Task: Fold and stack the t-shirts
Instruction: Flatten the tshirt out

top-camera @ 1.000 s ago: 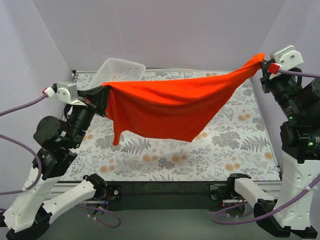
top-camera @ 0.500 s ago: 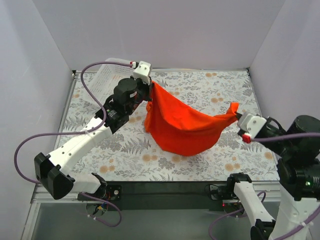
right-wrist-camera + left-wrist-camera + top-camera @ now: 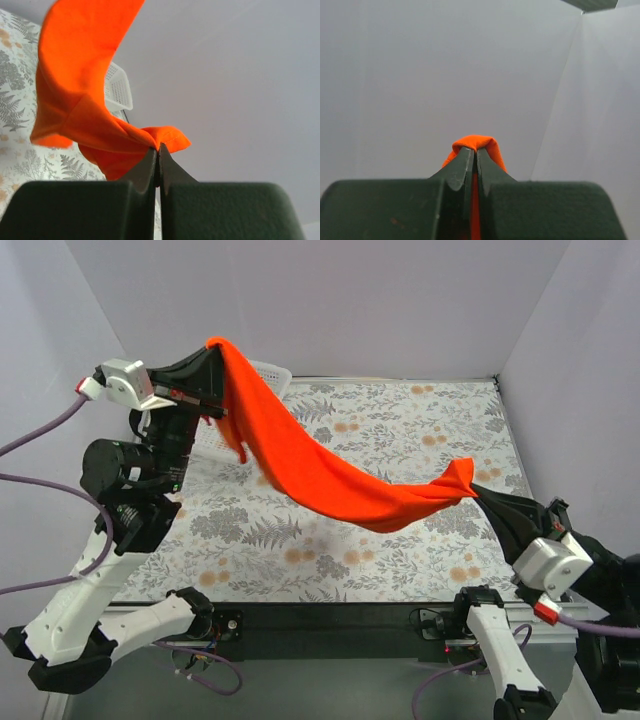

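Left jaws sit high and right jaws low, each pinched tight on one end of the orange-red t-shirt [image 3: 320, 475], which sags between them above the worktop [image 3: 400, 420]. Best to level them, tauten evenly, then lay it flat.

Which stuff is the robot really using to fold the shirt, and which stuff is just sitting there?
For the job:
- orange-red t-shirt, hanging in the air between both grippers
- left gripper, shut on one end
- right gripper, shut on the other end

Just there:
- white mesh basket, back left
- flowery table cover
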You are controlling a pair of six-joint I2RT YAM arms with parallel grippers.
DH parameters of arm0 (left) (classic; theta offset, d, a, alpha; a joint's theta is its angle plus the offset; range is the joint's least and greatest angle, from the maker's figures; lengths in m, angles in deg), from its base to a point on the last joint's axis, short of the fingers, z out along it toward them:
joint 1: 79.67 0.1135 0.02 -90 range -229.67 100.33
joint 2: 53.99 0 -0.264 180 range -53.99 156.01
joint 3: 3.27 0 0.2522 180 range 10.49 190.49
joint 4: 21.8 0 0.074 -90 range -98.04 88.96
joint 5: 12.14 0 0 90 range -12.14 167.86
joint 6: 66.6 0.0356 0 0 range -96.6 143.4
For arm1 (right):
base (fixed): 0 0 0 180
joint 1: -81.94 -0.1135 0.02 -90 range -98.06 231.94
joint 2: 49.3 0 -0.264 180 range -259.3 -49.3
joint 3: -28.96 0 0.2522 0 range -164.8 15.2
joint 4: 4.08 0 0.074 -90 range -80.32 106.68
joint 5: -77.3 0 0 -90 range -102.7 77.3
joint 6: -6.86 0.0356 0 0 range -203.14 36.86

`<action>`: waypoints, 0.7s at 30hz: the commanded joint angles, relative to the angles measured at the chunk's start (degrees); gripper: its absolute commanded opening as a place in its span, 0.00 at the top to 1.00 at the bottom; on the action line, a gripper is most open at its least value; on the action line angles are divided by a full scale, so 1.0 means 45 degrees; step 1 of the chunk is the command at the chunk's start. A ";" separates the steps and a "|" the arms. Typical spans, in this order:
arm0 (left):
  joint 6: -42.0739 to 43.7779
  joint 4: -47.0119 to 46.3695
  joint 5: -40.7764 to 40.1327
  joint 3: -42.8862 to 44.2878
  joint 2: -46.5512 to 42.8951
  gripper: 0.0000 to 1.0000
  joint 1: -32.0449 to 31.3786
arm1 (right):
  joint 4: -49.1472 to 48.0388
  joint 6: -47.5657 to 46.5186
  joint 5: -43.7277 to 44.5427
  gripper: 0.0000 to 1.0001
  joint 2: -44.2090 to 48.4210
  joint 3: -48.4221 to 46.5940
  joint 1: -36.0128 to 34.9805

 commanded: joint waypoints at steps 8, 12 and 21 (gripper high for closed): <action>-0.1672 0.0456 0.2007 0.0796 0.7203 1.00 0.0067 | -0.0943 -0.0501 0.2846 0.99 0.2485 0.6809 0.0122; -0.2707 0.0241 0.3878 0.0329 0.9374 1.00 0.0087 | -0.0807 -0.2002 0.3394 0.99 0.4086 0.9258 0.0102; -0.3452 0.0552 0.4784 -0.1526 1.1524 1.00 -0.0011 | 0.0910 -0.4974 0.3884 0.99 0.5985 1.2600 0.0102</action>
